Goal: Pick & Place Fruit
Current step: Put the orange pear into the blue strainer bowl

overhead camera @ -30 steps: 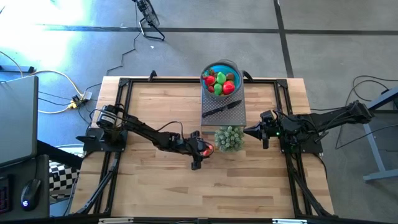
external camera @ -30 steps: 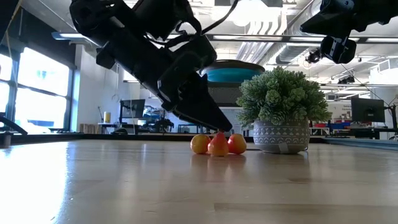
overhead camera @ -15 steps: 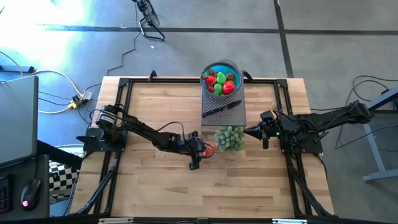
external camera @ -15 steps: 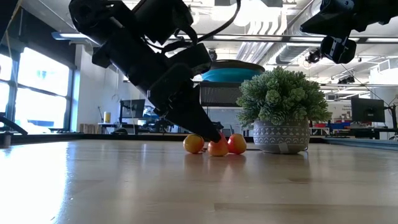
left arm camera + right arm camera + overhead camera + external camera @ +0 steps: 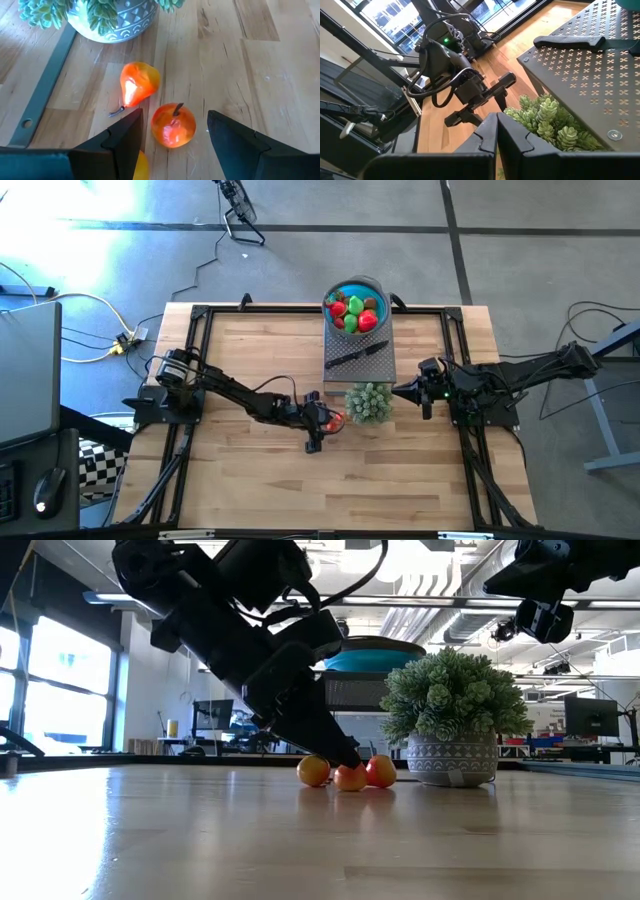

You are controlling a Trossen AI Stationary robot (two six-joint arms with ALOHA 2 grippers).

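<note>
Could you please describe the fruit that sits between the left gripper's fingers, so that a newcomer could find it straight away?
Start at the potted plant near the middle of the wooden table; three small fruits lie on the wood just beside it. The left gripper stands open around the round orange-red apple with a short dark stem. Its neighbours differ: a pear-shaped orange fruit lies nearer the pot, and a yellow-orange fruit peeks from behind one finger.
</note>
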